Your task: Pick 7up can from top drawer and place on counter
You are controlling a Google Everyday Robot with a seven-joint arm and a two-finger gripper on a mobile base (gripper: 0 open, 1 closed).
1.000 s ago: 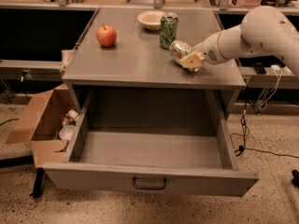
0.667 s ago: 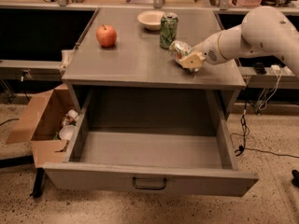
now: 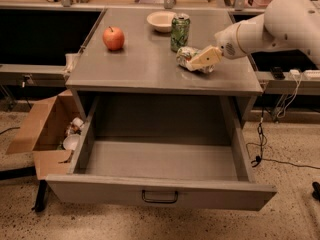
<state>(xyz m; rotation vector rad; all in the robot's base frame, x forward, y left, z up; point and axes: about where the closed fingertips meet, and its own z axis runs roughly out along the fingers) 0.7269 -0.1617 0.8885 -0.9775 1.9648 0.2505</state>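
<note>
The 7up can, silvery-white with green patches and dented, lies on its side on the grey counter, right of centre. My gripper reaches in from the right on a white arm and is open just above the 7up can, which rests at counter level. The top drawer is pulled fully open below the counter, and its grey inside holds nothing. Its dark handle is in the middle of the front panel.
A taller dark green can stands just behind the 7up can. A white bowl and a red apple are further back and left. An open cardboard box sits on the floor at left. Cables hang at right.
</note>
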